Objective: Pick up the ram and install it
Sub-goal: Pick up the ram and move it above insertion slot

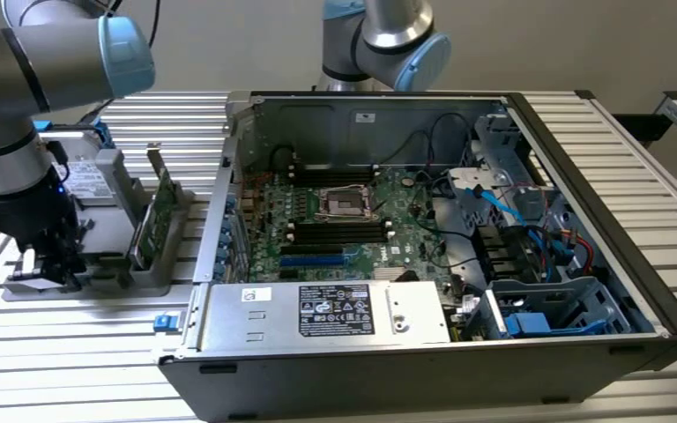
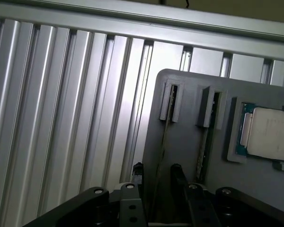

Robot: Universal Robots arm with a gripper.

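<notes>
While the gripper [image 2: 156, 176] hangs low over the grey tray [image 2: 189, 94], its jaws stand part open and hold nothing. The ram [image 2: 162, 146] is on edge in its tray slot, a thin dark line running straight up the gap between the two black fingers [image 2: 176, 173]. One finger sits on each side of the stick. Whether either pad is brushing the board is hard to call from the wrist view, though it looks like daylight on both sides. Another thin board [image 2: 203, 142] stands on edge in the neighbouring slot, and the square silver processor chip [image 2: 269, 132] lies flat in its recess just beyond that.

Over to the exterior view: the tray sits on the slatted aluminium table [image 1: 80, 352] at about nine o'clock from the open computer case [image 1: 433, 388]. Inside the case the motherboard [image 1: 415, 225] lies flat, its long black slots [image 1: 338, 231] near the centre, at about six o'clock from the socket.
</notes>
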